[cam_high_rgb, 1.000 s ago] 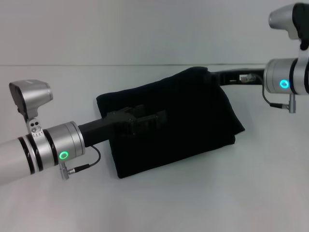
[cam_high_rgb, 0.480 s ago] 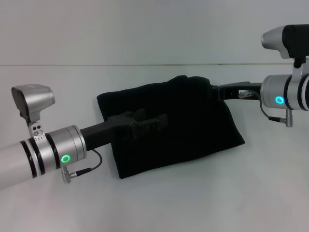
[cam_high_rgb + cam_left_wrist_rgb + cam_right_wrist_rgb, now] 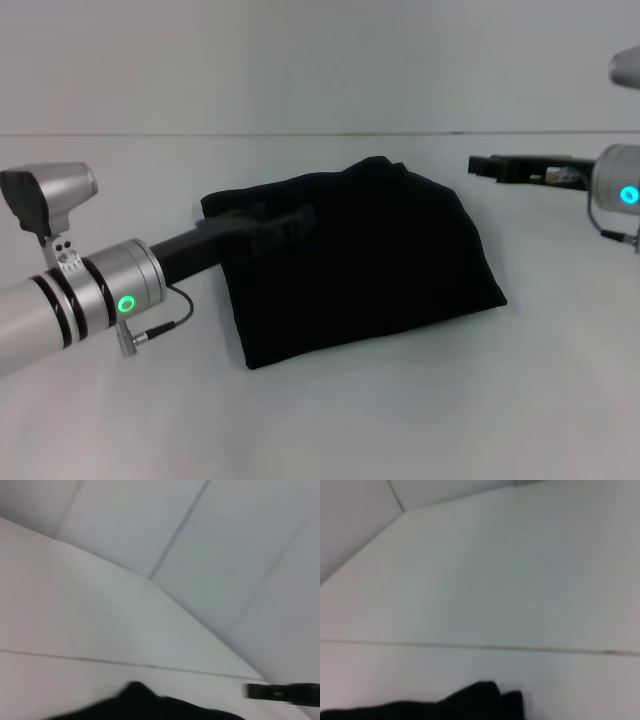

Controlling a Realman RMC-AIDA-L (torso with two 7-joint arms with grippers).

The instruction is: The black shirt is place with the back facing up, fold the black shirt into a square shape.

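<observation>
The black shirt (image 3: pixel 360 260) lies folded into a rough square in the middle of the white table, plain side up, with a small raised hump at its far edge. My left gripper (image 3: pixel 295 220) hovers over the shirt's far left part, black against black. My right gripper (image 3: pixel 478 165) is off the shirt, above the bare table just right of its far right corner. The left wrist view shows the shirt's edge (image 3: pixel 145 707) and the right gripper (image 3: pixel 280 692) farther off. The right wrist view shows the shirt's edge (image 3: pixel 470 702).
The white table (image 3: pixel 330 420) surrounds the shirt on all sides. A pale wall (image 3: pixel 300 60) rises behind the table's far edge.
My right gripper has drawn back to the right, off the shirt's far right corner. My left arm has pulled back to the left, its gripper now nearer the shirt's far left corner.
</observation>
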